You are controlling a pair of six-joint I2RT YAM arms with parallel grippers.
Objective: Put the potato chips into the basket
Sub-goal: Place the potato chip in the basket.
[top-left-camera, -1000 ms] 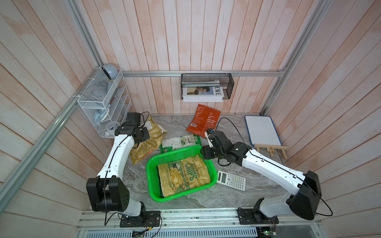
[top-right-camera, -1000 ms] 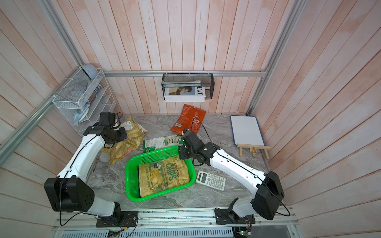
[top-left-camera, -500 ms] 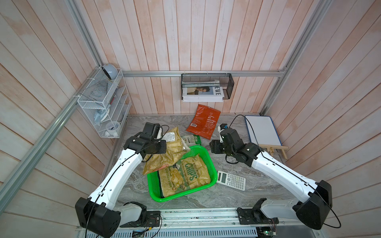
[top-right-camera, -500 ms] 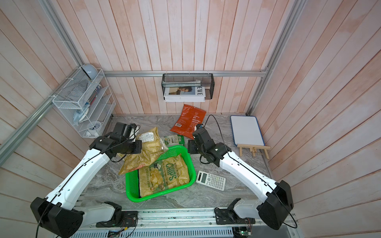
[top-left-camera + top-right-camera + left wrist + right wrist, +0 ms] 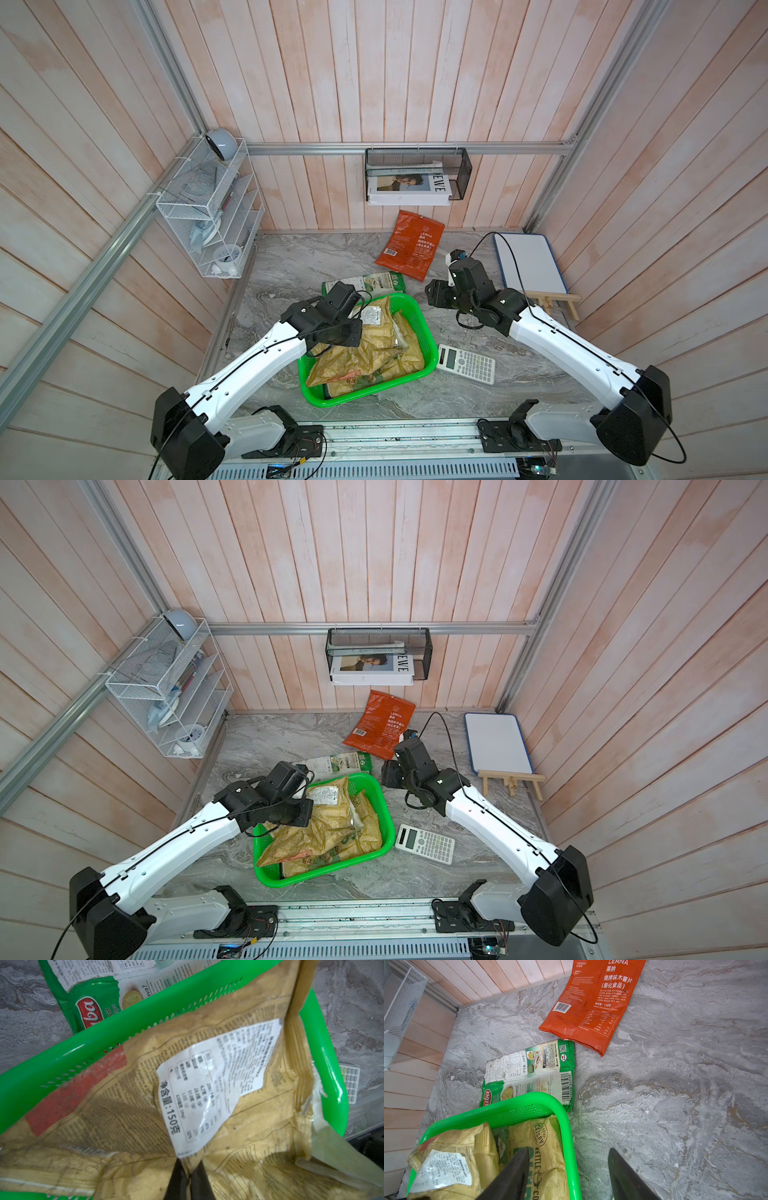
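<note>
Jaws on our left gripper (image 5: 189,1176) are pinched tight on the mustard bag (image 5: 365,349), which droops into the green basket (image 5: 417,324) on top of the tan bag (image 5: 542,1157) already inside (maybe something darker underneath, can't tell). Our right gripper (image 5: 568,1176) is spread wide, holding nothing. So we're roughly halfway. The white-and-green bag (image 5: 374,282) sits against the basket's far rim and the orange bag (image 5: 409,245) lies just behind it, both on the table (image 5: 316,257). We count four bags and one basket.

Left gripper (image 5: 311,806) pinches a mustard-brown chip bag (image 5: 328,833) over the green basket (image 5: 387,812).
The bag sags from its fingers into the basket. Near the fingers of the right gripper (image 5: 385,776) lie the orange-red bag (image 5: 380,729) and the white-and-green bag (image 5: 338,764).
</note>
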